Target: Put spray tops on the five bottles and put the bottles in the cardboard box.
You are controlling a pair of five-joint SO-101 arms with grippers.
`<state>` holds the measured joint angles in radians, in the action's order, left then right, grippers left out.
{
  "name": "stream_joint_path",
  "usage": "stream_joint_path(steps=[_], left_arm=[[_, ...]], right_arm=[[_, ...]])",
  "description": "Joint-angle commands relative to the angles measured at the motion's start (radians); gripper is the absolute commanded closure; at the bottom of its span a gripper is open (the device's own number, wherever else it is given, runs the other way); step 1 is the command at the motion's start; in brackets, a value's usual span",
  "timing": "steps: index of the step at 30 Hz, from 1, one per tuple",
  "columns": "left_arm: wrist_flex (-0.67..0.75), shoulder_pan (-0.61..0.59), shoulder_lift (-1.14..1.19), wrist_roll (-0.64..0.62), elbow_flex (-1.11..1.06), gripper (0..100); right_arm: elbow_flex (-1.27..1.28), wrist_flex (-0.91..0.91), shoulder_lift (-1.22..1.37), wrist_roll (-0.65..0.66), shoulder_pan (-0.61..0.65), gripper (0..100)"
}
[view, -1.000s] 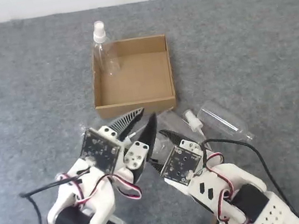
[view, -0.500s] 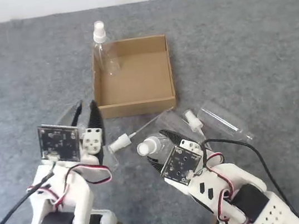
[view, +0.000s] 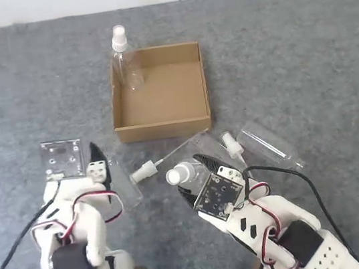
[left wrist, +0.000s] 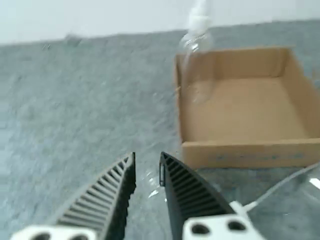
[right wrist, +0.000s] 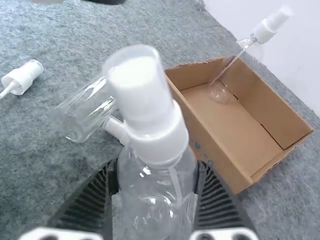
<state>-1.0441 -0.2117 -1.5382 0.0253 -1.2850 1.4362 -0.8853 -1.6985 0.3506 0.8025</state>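
The cardboard box (view: 164, 129) sits at the middle of the grey tabletop (view: 302, 48). It holds one thing, the leaning bottle (view: 131, 74), which is propped in the far-left corner with its white spray top sticking up over the wall.

Near of the box, the right pincer (right wrist: 155, 172) is clamped on the held bottle (right wrist: 152, 205) — clear, with a spray top already on it. Just beyond it lies an open-necked bottle (right wrist: 85, 110).

At the near left, the left pincer (left wrist: 147, 167) has its jaws a little apart with nothing between them. A flat clear bottle (view: 124, 183) lies just beside it.

Between the arms lies a loose spray top (view: 143, 172). Right of the box's near-right corner lies a long clear bottle (view: 272, 146), with a second spray top (view: 232, 144) just beside it.
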Motion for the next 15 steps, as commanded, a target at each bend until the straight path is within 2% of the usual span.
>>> stream_joint_path(steps=[1,8,15], left_arm=[[0.087,-0.074,-0.015,-0.021,-0.047,92],[0.152,-0.201,-0.015,-0.124,-0.101,92],[0.158,-0.215,-0.015,-0.126,-0.124,92]], right_arm=[[-0.009,0.005,-0.025,0.005,-0.012,99.2],[-0.015,0.005,-0.025,0.005,-0.012,99.2],[-0.081,0.002,-0.024,-0.006,-0.013,99.2]])
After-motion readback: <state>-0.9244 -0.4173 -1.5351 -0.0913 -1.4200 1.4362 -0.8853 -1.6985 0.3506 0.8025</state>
